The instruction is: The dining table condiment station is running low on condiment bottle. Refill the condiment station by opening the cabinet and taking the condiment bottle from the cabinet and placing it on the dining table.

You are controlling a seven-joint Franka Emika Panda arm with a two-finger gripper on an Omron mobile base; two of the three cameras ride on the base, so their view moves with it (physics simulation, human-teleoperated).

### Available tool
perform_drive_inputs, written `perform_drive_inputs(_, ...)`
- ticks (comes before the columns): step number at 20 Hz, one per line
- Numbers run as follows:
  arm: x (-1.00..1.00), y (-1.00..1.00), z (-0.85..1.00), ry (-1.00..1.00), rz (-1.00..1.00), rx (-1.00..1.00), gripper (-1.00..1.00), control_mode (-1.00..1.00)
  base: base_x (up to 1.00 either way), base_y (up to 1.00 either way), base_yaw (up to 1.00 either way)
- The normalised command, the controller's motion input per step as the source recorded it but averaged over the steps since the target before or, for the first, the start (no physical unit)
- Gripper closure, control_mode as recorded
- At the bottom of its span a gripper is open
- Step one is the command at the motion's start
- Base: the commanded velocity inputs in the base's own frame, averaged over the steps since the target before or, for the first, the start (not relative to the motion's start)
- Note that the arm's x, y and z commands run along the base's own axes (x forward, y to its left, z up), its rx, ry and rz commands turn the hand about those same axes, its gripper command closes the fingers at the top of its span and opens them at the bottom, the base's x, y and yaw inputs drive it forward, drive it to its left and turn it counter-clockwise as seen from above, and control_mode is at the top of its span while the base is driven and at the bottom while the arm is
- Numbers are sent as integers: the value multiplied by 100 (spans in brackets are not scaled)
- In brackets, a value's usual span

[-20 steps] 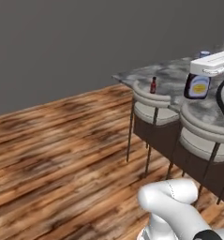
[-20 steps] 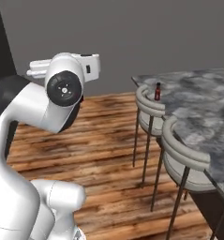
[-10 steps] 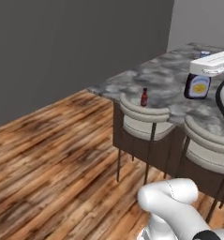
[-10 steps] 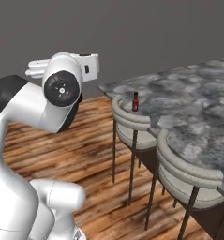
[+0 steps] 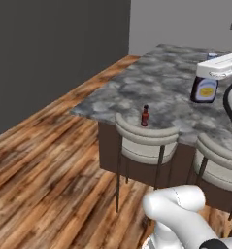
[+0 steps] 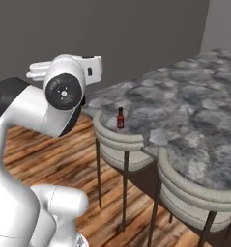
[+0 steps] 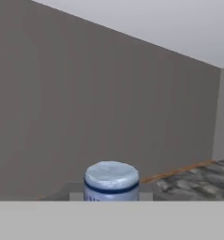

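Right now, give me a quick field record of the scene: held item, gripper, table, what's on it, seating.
held item: condiment bottle, dark body, pale yellow label, upright, carried above the table
gripper: gripper shut on the bottle's top; pale cap shows in the hand view
table: dining table, grey marbled top, dark wood base
on table: small red bottle with black cap, upright near the front edge
seating: two pale stools tucked under the near edge
floor: wood planks
task state: bottle not yet set down

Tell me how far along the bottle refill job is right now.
Fetching looks done: the end effector holds the condiment bottle up in the air. In hand is carrying it toward the dining table, where a small red bottle stands. Setting it down and letting go are left.
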Motion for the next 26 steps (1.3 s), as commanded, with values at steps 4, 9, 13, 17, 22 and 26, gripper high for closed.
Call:
perform_drive_inputs(4, 0, 0, 0, 0, 0, 0, 100, 100, 84, 3, -40)
perform_drive_inputs(9, 0, 0, 0, 0, 0, 0, 100, 100, 80, 0, -34)
perform_drive_inputs(13, 0, 0, 0, 0, 0, 0, 100, 100, 59, 0, -17)
perform_drive_inputs(17, 48, 0, -1, -2, -1, 0, 100, -100, 39, 0, -4)
perform_drive_inputs(22, 77, -47, -48, -3, 35, 2, 100, -100, 0, 0, 0)
perform_drive_inputs(26, 67, -15, -82, -1, 56, 0, 100, -100, 0, 0, 0)
